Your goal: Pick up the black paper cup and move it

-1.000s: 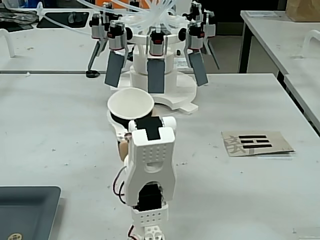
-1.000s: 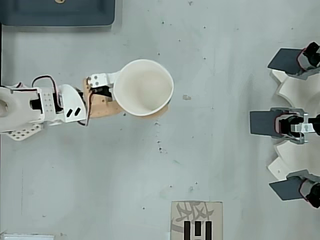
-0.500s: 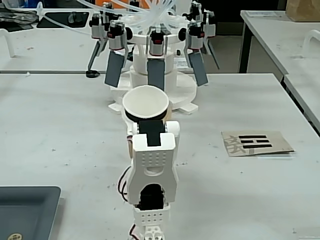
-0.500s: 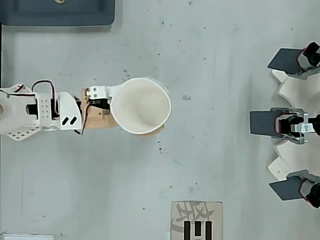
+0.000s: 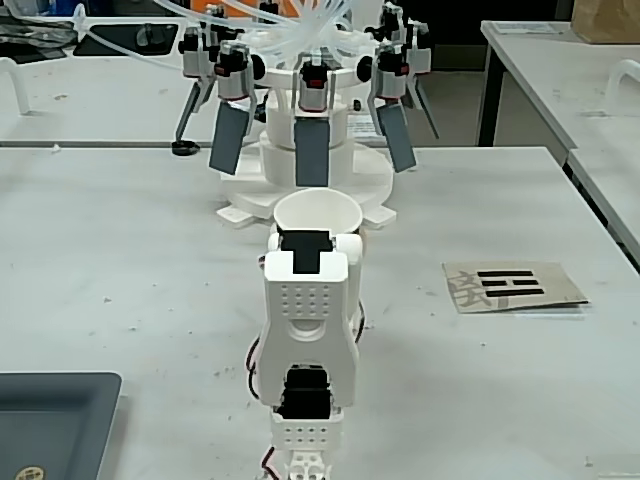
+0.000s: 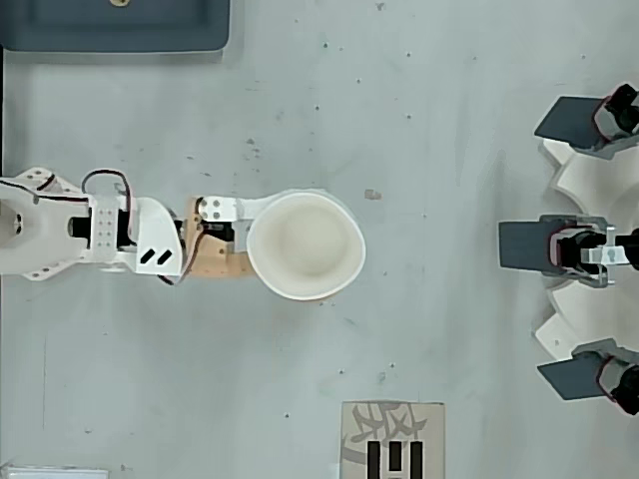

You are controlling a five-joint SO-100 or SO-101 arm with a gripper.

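Observation:
The black paper cup (image 6: 305,244) shows mostly its white inside and white rim from above; its outer wall is almost hidden. In the fixed view the cup (image 5: 316,213) sits just beyond the white arm (image 5: 308,320), its mouth facing up. My gripper (image 6: 300,244) reaches in from the left of the overhead view, and one white finger (image 6: 240,206) curves along the cup's upper side. The other finger is hidden under the cup. The rim looks slightly squeezed, so the gripper is shut on the cup. Whether the cup is off the table I cannot tell.
A white machine (image 5: 310,150) with several grey paddles stands right behind the cup, at the right edge (image 6: 584,244) from above. A dark tray (image 5: 50,420) lies near-left. A printed card (image 5: 512,285) lies to the right. A brown part of the gripper shows at the wrist.

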